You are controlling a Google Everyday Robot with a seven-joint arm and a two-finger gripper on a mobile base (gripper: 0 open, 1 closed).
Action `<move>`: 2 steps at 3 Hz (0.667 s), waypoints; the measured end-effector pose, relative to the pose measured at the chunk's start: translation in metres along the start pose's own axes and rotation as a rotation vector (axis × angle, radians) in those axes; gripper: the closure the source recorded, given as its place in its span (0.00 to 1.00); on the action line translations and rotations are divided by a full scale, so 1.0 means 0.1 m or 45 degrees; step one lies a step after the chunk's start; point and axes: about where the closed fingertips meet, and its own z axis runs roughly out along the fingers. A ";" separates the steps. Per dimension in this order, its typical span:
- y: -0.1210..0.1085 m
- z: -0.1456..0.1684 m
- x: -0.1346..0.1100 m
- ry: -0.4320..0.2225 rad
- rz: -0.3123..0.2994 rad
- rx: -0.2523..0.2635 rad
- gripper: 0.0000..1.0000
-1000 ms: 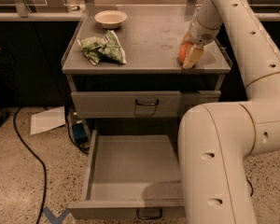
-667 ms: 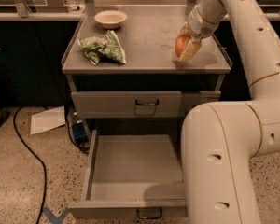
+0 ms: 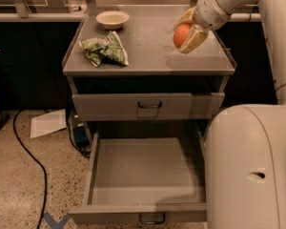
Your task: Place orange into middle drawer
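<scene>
1. The gripper (image 3: pixel 187 31) is at the upper right of the view, over the right part of the cabinet top (image 3: pixel 148 56). Its two pale fingers (image 3: pixel 194 38) are pinched on the orange (image 3: pixel 180 34), one over its top and one down its right side.
2. Only the left face of the orange shows; the rest is covered by the fingers. A soft shadow lies on the top just below the gripper.
3. The arm (image 3: pixel 250 166) fills the lower right corner. Its upper link is cut off by the top and right edges.
4. The middle drawer (image 3: pixel 143 168) is pulled out, well below the gripper and to its left. Its bare floor is visible. The arm hides its right wall and right front corner. Its loop handle (image 3: pixel 151 218) is fully in view just above the bottom edge.
5. The upper drawer front (image 3: pixel 114 108) is shut, directly below the gripper's level and left of it.
6. The snack bag (image 3: pixel 105 51) lies left of the gripper on the top. Its print is not legible.
7. The bowl (image 3: pixel 112 19) stands left of the gripper, near the rear edge, apart from the bag.
8. A cable (image 3: pixel 31 161) and a sheet of paper (image 3: pixel 47 123) lie on the floor, far down-left of the gripper. The cable runs out of view at the bottom.
</scene>
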 end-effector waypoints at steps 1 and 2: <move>0.28 0.18 -0.11 -0.181 -0.070 -0.050 1.00; 0.28 0.18 -0.11 -0.181 -0.070 -0.050 1.00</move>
